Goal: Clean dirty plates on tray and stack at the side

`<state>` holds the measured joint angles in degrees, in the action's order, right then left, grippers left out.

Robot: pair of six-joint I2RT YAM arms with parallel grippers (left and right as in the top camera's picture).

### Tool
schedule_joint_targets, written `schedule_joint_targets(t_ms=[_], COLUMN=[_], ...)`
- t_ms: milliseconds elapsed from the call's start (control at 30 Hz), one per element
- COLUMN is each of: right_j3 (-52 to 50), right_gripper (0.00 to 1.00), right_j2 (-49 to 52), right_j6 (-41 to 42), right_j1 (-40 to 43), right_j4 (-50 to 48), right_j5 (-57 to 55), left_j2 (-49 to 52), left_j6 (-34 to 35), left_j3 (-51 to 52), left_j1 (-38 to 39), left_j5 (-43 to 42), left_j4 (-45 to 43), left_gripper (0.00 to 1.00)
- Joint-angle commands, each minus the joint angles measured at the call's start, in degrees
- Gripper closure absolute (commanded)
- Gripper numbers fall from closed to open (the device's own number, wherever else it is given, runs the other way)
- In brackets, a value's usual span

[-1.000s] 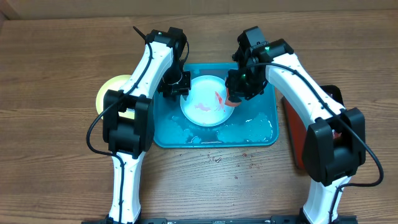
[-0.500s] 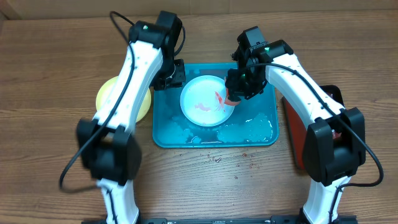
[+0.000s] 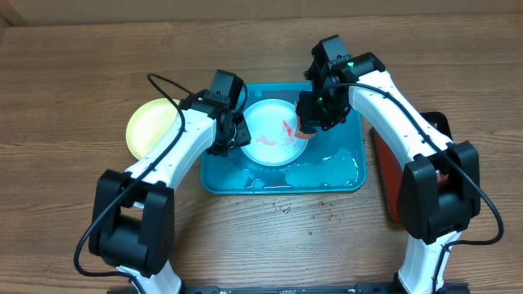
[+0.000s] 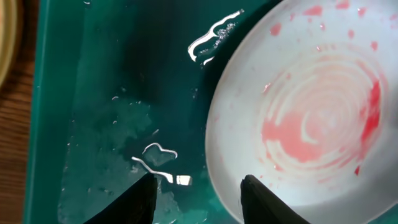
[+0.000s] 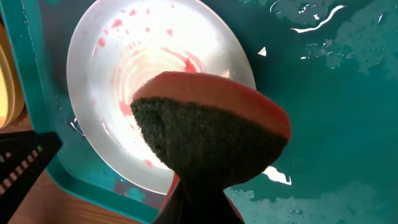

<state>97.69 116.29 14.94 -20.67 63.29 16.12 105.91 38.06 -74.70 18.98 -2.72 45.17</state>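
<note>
A white plate (image 3: 268, 132) with red smears lies in the teal tray (image 3: 282, 178), which is wet. My left gripper (image 3: 238, 135) is open at the plate's left rim. In the left wrist view the rim of the plate (image 4: 311, 124) lies between the open fingers (image 4: 196, 194). My right gripper (image 3: 310, 122) is shut on an orange sponge with a dark scouring face (image 5: 211, 130), held over the plate's right side (image 5: 118, 74). A yellow-green plate (image 3: 151, 126) rests on the table left of the tray. I cannot tell if another lies under it.
A dark red-brown tray (image 3: 391, 184) sits at the right, partly under my right arm. Small red specks mark the wooden table (image 3: 327, 218) in front of the teal tray. Water patches and foam cover the tray floor (image 5: 336, 93).
My left arm swung away toward the tray's back left corner, then came back down to the plate's left rim. The right arm and the sponge have not moved.
</note>
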Motion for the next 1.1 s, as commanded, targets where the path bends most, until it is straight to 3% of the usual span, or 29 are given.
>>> schedule_joint_targets(t_ms=[0, 233, 600, 733, 867, 1067], right_j3=[0.0, 0.0, 0.0, 0.0, 0.0, 0.0], right_gripper=[0.96, 0.96, 0.96, 0.96, 0.96, 0.96], right_j2=[-0.4, -0.4, -0.4, -0.4, -0.4, -0.2], right_j6=[-0.4, -0.4, -0.4, -0.4, -0.4, -0.4], right_j1=[0.1, 0.1, 0.1, 0.1, 0.1, 0.0], right_j4=[0.2, 0.5, 1.3, 1.2, 0.8, 0.0], right_j5=[0.0, 0.0, 0.0, 0.0, 0.0, 1.6], left_j2=[3.0, 5.4, 8.0, 9.0, 9.1, 9.1], left_j6=[4.6, 7.2, 8.3, 8.2, 8.2, 7.3], left_j3=[0.4, 0.2, 0.2, 0.2, 0.2, 0.2], left_j1=[-0.3, -2.5, -2.1, -2.1, -2.1, -2.1], left_j5=[-1.8, -4.7, -8.3, -9.6, -9.6, -10.6], left_j4=[-1.7, -2.9, -6.3, -6.9, -7.1, -7.2], left_gripper=[0.55, 0.62, 0.63, 0.73, 0.96, 0.96])
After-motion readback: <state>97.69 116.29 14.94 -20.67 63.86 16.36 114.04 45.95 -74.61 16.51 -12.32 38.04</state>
